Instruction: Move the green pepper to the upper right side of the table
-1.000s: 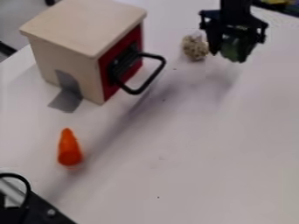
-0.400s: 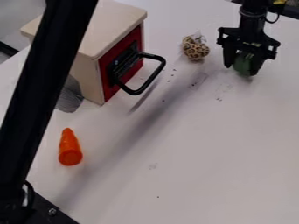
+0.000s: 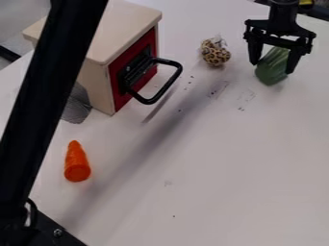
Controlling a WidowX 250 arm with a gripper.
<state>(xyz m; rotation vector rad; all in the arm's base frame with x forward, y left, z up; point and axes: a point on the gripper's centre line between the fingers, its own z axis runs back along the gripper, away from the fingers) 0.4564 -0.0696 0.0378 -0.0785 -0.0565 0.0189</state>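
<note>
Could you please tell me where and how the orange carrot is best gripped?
I would come from above and pinch the carrot across its body, nearer the wide end, closing on its long sides. It appears to lie with its narrow tip away from the camera, and a grip on that taper could slip.

Green pepper (image 3: 272, 68) at table's upper right.

The wooden box (image 3: 128, 23) has a red front with a black handle (image 3: 154, 98) sticking out to the right. Well to the box's right, the gripper (image 3: 272, 68) hangs with its fingers spread on either side of the green pepper (image 3: 272, 72). Nearer the box's right side lies a spotted, roundish thing (image 3: 215, 53). Below the box is an orange carrot (image 3: 76, 163), and a black bar (image 3: 48, 91) passes in front of the box's left part.
</note>
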